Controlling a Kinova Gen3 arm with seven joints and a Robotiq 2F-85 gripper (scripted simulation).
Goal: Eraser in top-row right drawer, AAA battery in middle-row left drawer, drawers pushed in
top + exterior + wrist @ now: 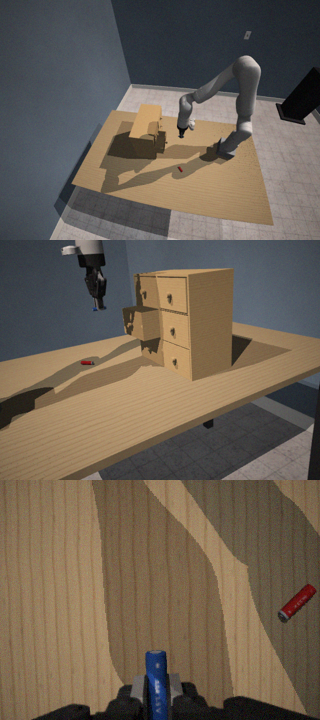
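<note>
Tool [181, 135] [99, 306] [157, 693] clenched on blue battery [94, 309] [156, 667], up above bench [219, 193] [116, 420] [50, 580], out in front of chest [144, 118] [210, 317]. Left middle drawer [161, 144] [151, 325] sticks out; right top drawer [178, 291] looks shut. Red battery [180, 169] [86, 362] [297, 603] lies on bench, well apart from chest. Eraser's spot: cannot tell.

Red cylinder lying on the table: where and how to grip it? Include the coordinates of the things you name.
I'd take the red cylinder [180, 169] [87, 362] [297, 603] at mid-length, from straight above, fingers closing across its narrow width. It lies on its side, long and round, with bare wood around it. The gripper [181, 136] [99, 308] [157, 693] must first release the blue cylinder [95, 309] [156, 672].
</note>
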